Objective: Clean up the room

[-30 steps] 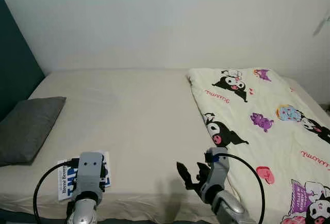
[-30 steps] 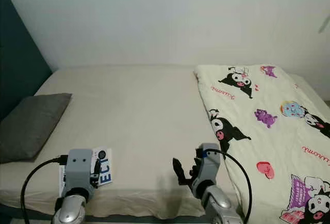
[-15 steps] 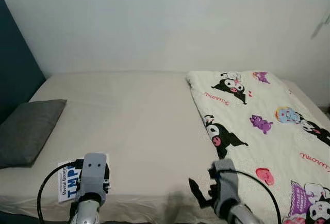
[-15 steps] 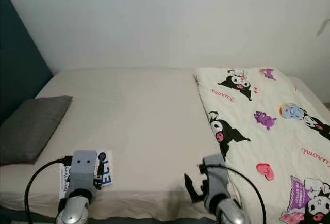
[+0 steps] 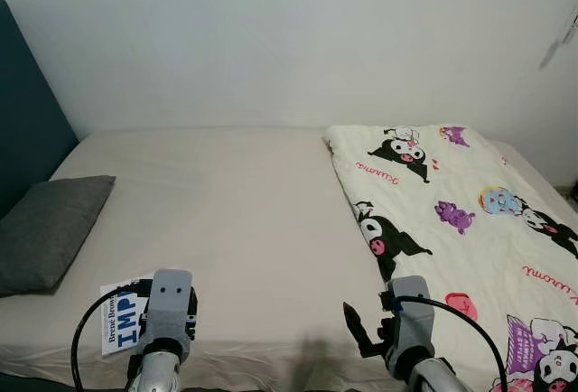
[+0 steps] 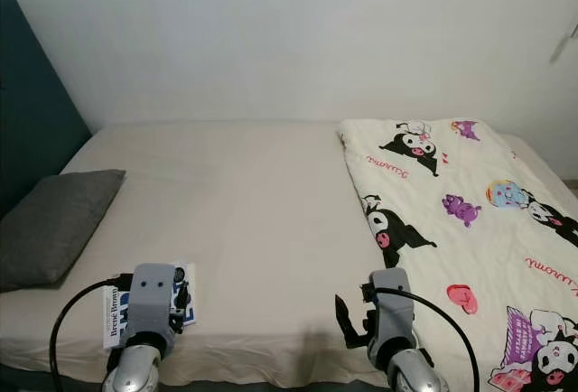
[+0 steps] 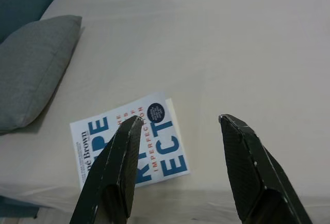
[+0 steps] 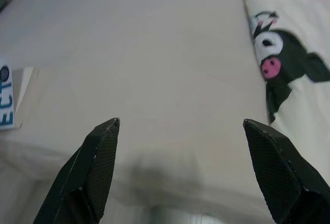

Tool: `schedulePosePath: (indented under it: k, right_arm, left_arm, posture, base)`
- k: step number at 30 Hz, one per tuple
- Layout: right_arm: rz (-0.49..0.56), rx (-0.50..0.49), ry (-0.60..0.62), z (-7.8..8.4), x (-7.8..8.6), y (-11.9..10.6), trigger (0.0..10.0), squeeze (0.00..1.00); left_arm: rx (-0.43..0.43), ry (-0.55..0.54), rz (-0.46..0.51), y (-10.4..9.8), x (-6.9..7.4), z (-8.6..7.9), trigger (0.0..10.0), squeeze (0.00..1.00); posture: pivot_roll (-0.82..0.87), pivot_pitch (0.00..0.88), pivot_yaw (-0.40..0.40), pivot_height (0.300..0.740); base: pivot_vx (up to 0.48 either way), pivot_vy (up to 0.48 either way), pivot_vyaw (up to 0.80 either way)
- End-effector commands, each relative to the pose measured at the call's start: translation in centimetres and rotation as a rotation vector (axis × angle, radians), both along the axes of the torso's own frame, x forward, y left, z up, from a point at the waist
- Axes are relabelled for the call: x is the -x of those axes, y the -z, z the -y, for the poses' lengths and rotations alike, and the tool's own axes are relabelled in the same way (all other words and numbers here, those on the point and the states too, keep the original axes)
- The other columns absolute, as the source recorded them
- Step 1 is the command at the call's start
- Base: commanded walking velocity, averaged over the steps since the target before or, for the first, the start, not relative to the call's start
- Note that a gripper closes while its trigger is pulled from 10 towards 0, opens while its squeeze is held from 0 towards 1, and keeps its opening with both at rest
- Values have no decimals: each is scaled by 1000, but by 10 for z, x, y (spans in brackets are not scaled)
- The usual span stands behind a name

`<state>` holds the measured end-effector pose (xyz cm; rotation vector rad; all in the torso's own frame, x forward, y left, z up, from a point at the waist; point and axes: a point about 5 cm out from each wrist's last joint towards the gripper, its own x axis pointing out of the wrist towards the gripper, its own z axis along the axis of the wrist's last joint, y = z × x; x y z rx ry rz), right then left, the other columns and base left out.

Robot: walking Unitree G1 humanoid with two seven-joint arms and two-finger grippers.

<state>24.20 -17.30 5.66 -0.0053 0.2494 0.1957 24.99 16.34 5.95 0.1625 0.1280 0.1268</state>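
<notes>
You are looking down at a bed covered in a beige sheet, with a dark teal headboard on the robot's left and a white wall behind it. The book lies flat, cover up, on the sheet close to the bed's near edge on the left side, just in front of the grey pillow and apart from it. Its cover is white with large blue letters, a line of small orange letters and a dark round badge; its long axis runs across the bed's near edge, tilted a little, and the end with the author's name points toward the pillow side. Your left gripper hangs above the book with its jaws spread wide, gripping nothing; in the left wrist view one finger overlaps the cover and the other stands over bare sheet beside it. Your right gripper hovers over the bare sheet near the bed's front edge, jaws also spread wide and empty, just beside the edge of the cartoon-print quilt. That quilt lies spread over the right half of the bed, cream with black, purple and pink characters, its long side running from the wall toward you.
</notes>
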Motion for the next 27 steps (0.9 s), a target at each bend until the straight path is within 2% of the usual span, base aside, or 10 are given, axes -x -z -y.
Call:
schedulePosePath:
  k: [1,4,6,19,22,23,24,25,26,27]
  right_arm:
    - [37,1,27,3,0,-5,10000,0]
    - [44,14,44,5,1,-6,10000,0]
    - [29,82,53,11,4,0,10000,0]
    - [0,117,104,29,13,10,10000,0]
    - [-16,169,118,33,13,14,10000,0]
    - [-19,219,137,36,12,16,10000,0]
    - [-19,219,137,36,12,16,10000,0]
    - [-23,259,164,41,11,18,10000,0]
    - [-24,339,176,49,8,21,10000,0]
    - [-24,339,176,49,8,21,10000,0]
  left_arm:
    - [10,-3,-18,5,5,-3,10000,0]
    - [6,-19,-17,4,5,-4,10000,0]
    - [5,-25,-17,4,5,-3,10000,0]
    - [6,-34,-16,4,4,-5,10000,0]
    - [7,-35,-16,4,4,-5,10000,0]
    - [7,-34,-16,4,5,-4,10000,0]
    - [7,-34,-16,4,5,-4,10000,0]
    - [8,-33,-17,4,5,-4,10000,0]
    - [8,-32,-17,5,5,-4,10000,0]
    - [8,-32,-17,5,5,-4,10000,0]
  posture:
    - [-3,136,-1,740]
    - [-4,141,-3,740]
    - [-11,141,-10,740]
    - [-27,160,-14,740]
    - [-31,159,-12,740]
    - [-31,162,-12,740]
    - [-31,162,-12,740]
    - [-30,162,-12,740]
    - [-28,162,-13,740]
    - [-28,162,-13,740]
  base:
    - [0,0,0]
    - [0,0,0]
    - [0,0,0]
    - [0,0,0]
    - [0,0,0]
    - [0,0,0]
    - [0,0,0]
    - [0,0,0]
    - [0,0,0]
    - [0,0,0]
